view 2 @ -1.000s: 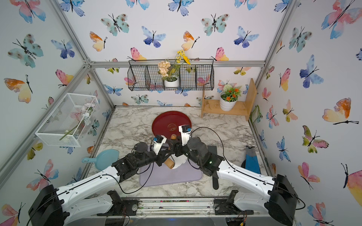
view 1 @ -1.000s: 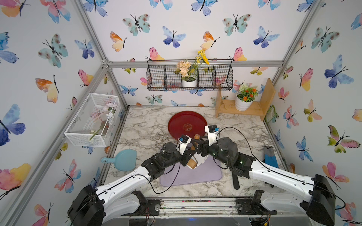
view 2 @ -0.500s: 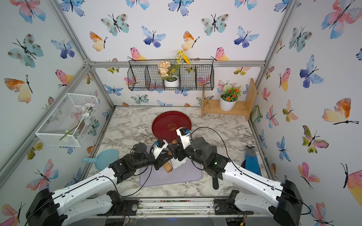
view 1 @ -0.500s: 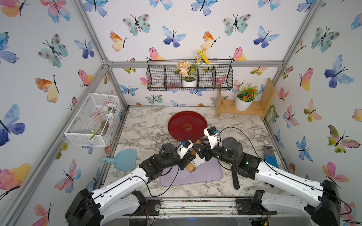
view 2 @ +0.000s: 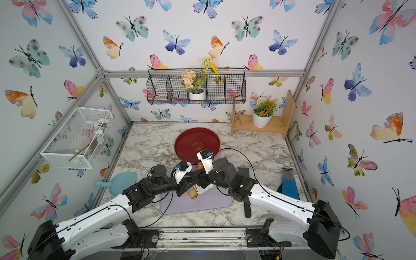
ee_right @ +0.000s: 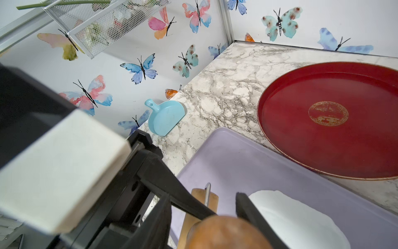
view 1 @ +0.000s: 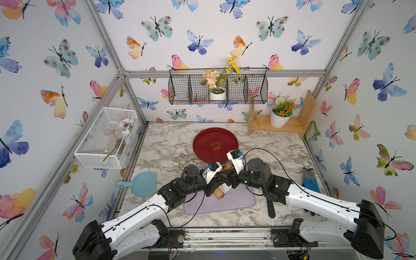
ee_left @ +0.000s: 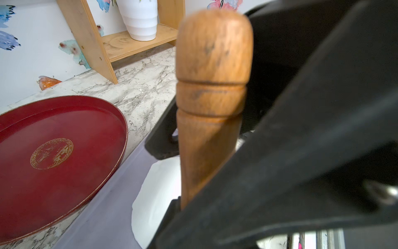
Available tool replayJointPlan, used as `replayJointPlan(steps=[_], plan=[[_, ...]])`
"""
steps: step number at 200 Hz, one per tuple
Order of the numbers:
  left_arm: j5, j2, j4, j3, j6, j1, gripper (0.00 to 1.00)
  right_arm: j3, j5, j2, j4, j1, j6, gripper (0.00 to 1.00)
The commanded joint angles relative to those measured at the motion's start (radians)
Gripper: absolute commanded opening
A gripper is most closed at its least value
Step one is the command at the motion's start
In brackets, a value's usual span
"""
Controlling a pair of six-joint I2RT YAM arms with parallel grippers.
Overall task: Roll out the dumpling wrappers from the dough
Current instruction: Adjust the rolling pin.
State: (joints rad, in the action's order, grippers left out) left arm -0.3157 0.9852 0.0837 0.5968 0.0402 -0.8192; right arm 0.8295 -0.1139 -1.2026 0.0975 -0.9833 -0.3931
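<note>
Dough (view 1: pixel 227 189), a soft matte white sheet with a ragged outline, lies in both top views on the flat lilac rectangular mat (view 1: pixel 238 201) toward the six o'clock edge of the marble-patterned bench (view 1: pixel 171 144), mostly hidden under the two arms. The round dark-red tray (view 1: pixel 202 139) sits just past the mat at twelve o'clock. Over the dough slants a brown wooden roller (view 1: pixel 219 193), with its short barrel toward six o'clock and its knobbed handle toward twelve. The left hand (view 1: pixel 212 188) is clenched on the handle, and the right hand (view 1: pixel 226 176) is up at the knob. From the left wrist, the grooved handle (ee_left: pixel 211 86) runs down into that grip, with the dough's edge (ee_left: pixel 155 194) on the mat beneath. From the right wrist, one black finger (ee_right: pixel 254 215) stands beside the knob (ee_right: pixel 226 232); whether this hand has clamped it I cannot tell. The dough (ee_right: pixel 290 217) looks light, limp and probably tacky. A pinch would likely dent or tear it, so it is better worked through the roller. The roller looks stiff, hard and smooth, and is best held by the handle alone, leaving the barrel free to turn.
</note>
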Motion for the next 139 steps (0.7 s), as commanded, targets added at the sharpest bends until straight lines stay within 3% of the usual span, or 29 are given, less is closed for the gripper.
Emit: replayJointPlan(steps=[1, 40, 86, 123, 134, 139], plan=[[-0.046, -0.025, 0.023, 0.039, 0.013, 0.000, 0.00, 0.030, -0.028, -0.018, 0.015, -0.005, -0.013, 0.49], [-0.052, -0.025, 0.022, 0.038, 0.017, -0.002, 0.00, 0.046, -0.036, -0.044, 0.013, -0.006, -0.012, 0.47], [-0.057, -0.026, 0.021, 0.039, 0.023, -0.005, 0.00, 0.050, -0.045, -0.054, 0.010, -0.005, -0.012, 0.36], [-0.036, -0.035, 0.028, 0.036, 0.017, -0.005, 0.00, 0.046, -0.044, -0.054, 0.000, -0.005, -0.014, 0.16], [-0.019, -0.041, 0.039, 0.029, 0.005, -0.006, 0.00, 0.045, -0.036, -0.052, -0.006, -0.005, -0.014, 0.06], [-0.005, -0.045, 0.045, 0.024, -0.002, -0.006, 0.10, 0.045, -0.031, -0.053, -0.011, -0.005, -0.015, 0.02]])
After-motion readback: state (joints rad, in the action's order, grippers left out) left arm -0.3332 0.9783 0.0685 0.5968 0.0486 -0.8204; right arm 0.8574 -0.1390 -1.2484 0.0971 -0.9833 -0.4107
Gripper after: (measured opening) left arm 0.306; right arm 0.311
